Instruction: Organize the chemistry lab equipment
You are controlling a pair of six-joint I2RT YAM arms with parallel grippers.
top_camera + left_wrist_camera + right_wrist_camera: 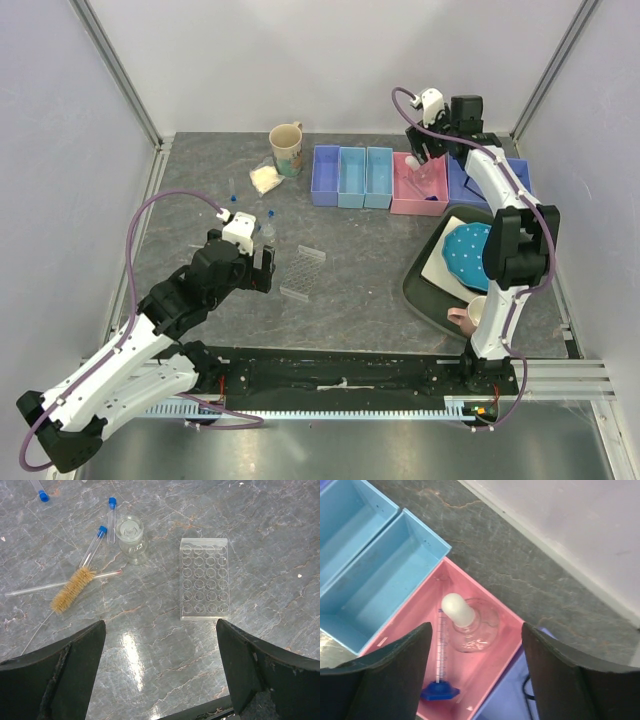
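Right claw (476,630) wide-spread, empty, above white-stoppered flask (466,621) in pink bin (506,636)

bare tabletop (370,260) mid-frame lies open; rack (302,272) left of centre and bins (352,177) along the top block passage.

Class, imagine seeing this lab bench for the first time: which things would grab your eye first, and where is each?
The pink bin at the back right stands out, holding a white-stoppered flask below the open right gripper. At centre left, the open left gripper hangs beside a clear tube rack, with a bristle brush and blue-capped tubes scattered nearby.
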